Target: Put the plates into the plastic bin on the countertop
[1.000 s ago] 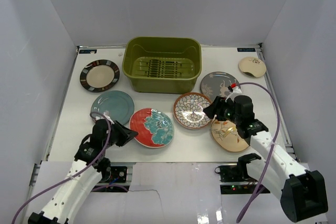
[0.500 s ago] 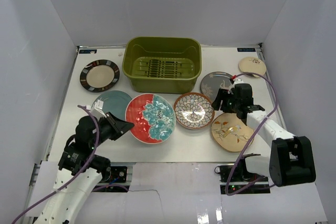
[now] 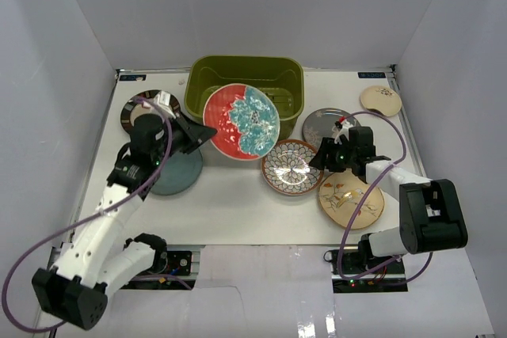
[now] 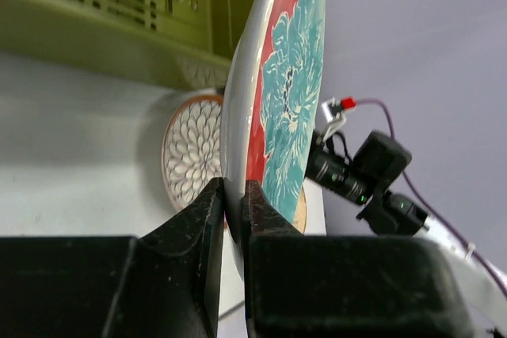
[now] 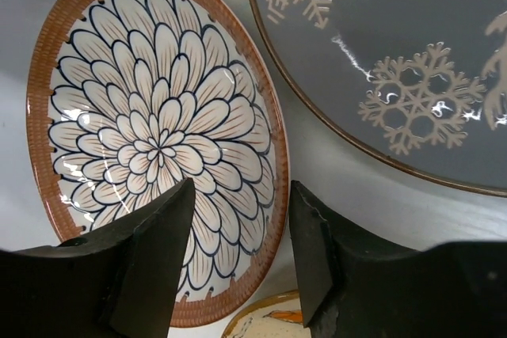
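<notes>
Plainly the red plate (image 3: 242, 122) is off the tabletop (image 3: 230, 211). It hangs tilted over the near wall of the plastic bin (image 3: 198, 85), flowered face turned up and toward the arm bases, and is not yet inside. The left jaws are pressed onto its rim at the lower left, one finger (image 4: 190, 227) on the pale underside and the other on the painted face, so the whole disc stretches away from them to the right. The bin's hollow lies just beyond the plate, farther from the bases. Its long axis runs left to right and is wider than the plate. In my judgement the coming move turns on carrying the plate a little farther over the near rim and lowering it before release, and the left arm is the one placed for that.

The brown-white petal plate (image 3: 291, 167) lies flat just in front of the bin's right half. The right jaws stand spread and low over that plate's right edge. In the wrist view its rim passes between the two fingers (image 5: 158, 251), with nothing pinched. Close by are the grey deer plate (image 3: 323, 123) behind and the cream bird plate (image 3: 352, 199) in front. The teal plate (image 3: 178, 176), the dark-rimmed plate (image 3: 127, 116) and the small cream plate (image 3: 380, 100) lie on the tabletop outside the bin.
</notes>
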Robot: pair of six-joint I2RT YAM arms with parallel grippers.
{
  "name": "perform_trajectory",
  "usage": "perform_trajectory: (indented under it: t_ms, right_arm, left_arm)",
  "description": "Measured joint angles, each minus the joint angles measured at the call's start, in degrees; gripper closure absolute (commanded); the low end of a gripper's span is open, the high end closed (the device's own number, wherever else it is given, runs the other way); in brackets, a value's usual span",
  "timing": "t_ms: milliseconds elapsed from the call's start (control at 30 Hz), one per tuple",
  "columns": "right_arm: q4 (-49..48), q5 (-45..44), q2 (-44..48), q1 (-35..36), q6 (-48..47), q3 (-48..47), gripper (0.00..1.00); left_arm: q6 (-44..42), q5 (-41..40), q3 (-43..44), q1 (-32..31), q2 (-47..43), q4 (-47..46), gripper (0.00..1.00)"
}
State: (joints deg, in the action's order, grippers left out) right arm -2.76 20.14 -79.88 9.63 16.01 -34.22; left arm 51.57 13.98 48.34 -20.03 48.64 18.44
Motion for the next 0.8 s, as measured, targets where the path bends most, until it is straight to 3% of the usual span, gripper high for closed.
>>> perform_trajectory:
  t_ms: [367,533,600,667,733,800]
  right_arm:
    - [-8.5,4.7,-1.8,0.3,3.4,4.8,0.51]
    - [-10.7,6.0,-2.0,0.5,4.7,6.3,0.66]
    - [-11.3,6.2,-1.8,0.6,5.2,7.0,0.76]
    - [-11.6,6.3,-1.3,0.6,5.9,7.6,0.78]
    - [-12.0,6.5,-0.5,0.6,6.8,8.6,0.88]
    - [-12.9,7.0,0.5,0.5,8.7,9.4,0.9]
  left_arm:
    - [-5.0,-4.9,22.2,0.2,32.3,-9.0,1.0]
    - [-6.7,-7.4,29.5,0.5,45.1,-9.5,1.0]
    - [-7.2,-7.9,31.4,0.7,49.0,-9.0,1.0]
    - [-7.7,-8.3,33.3,0.9,52.4,-7.9,1.0]
    - [-8.2,-8.7,35.6,1.0,55.6,-6.4,1.0]
    - [-8.9,-8.9,37.9,1.2,58.9,-5.3,1.0]
